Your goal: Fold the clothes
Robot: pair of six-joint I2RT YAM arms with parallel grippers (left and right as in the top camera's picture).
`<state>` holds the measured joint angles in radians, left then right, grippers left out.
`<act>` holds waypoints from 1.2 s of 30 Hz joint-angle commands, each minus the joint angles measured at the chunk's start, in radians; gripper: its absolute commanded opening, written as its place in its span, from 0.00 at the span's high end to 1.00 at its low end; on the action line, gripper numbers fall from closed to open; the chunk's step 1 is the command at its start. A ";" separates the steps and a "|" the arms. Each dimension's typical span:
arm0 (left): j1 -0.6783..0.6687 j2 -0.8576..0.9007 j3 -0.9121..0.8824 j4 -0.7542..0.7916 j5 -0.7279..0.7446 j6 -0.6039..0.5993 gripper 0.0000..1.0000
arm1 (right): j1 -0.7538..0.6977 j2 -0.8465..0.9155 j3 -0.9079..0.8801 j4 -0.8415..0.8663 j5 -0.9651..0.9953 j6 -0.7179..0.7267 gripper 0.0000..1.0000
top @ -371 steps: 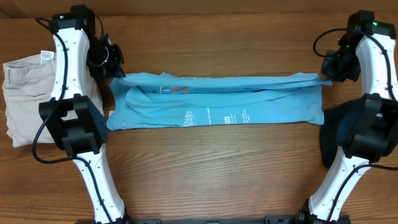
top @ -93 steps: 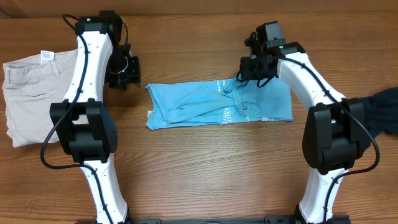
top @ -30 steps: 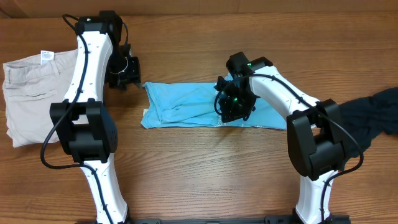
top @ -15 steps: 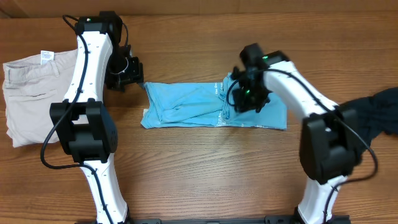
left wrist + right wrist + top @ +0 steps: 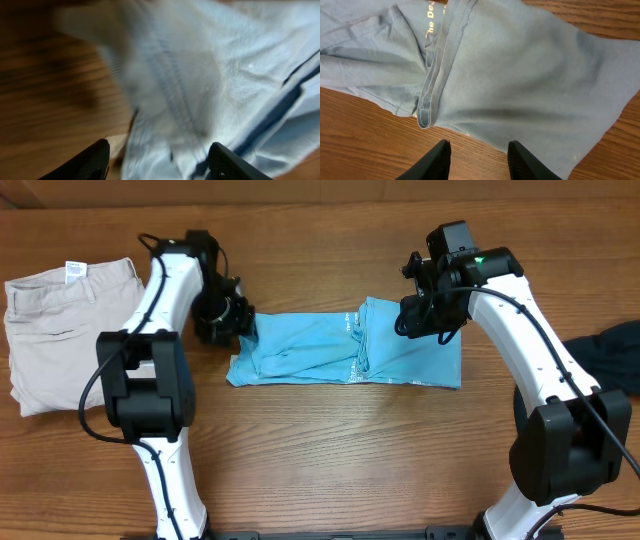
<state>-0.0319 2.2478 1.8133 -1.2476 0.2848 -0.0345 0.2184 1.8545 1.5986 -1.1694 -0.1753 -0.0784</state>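
Note:
The light blue T-shirt (image 5: 300,352) lies folded into a band at the table's middle, its right part doubled over with a seam running across it (image 5: 437,65). My left gripper (image 5: 238,327) is at the shirt's left end, open, and blurred blue cloth (image 5: 200,75) fills the space between its fingers (image 5: 95,161). My right gripper (image 5: 421,315) hovers above the shirt's right half, open and holding nothing; the shirt's front edge and bare wood show between its fingertips (image 5: 440,160). Beige shorts (image 5: 55,330) lie folded at far left. The black garment (image 5: 612,352) lies at the right edge.
The wooden table (image 5: 330,460) stretches in front of the shirt. Both arm bases stand at the front edge, left (image 5: 140,395) and right (image 5: 565,450). The right arm's links reach over the black garment.
My left gripper moved right and forward onto the shirt's left end and opened wider. My right gripper rose and moved left over the fold, its jaws widening.

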 commanded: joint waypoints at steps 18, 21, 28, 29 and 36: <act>-0.043 -0.023 -0.239 0.133 0.069 0.066 0.87 | 0.001 -0.005 0.011 0.003 0.003 0.007 0.59; -0.011 -0.034 -0.177 0.076 -0.010 0.056 0.91 | 0.000 -0.005 0.011 0.005 0.013 0.007 0.59; 0.137 -0.040 0.142 -0.122 -0.082 0.056 0.89 | -0.026 -0.005 0.011 0.010 0.029 0.027 0.59; 0.154 -0.040 0.176 -0.133 -0.082 0.055 0.89 | -0.030 -0.005 0.011 0.010 0.025 0.027 0.59; 0.223 -0.040 0.365 -0.202 -0.025 0.054 0.87 | -0.042 -0.005 0.011 0.011 0.026 0.027 0.59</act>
<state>0.1951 2.2127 2.1120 -1.4326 0.2260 0.0288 0.1829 1.8545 1.5986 -1.1641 -0.1528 -0.0593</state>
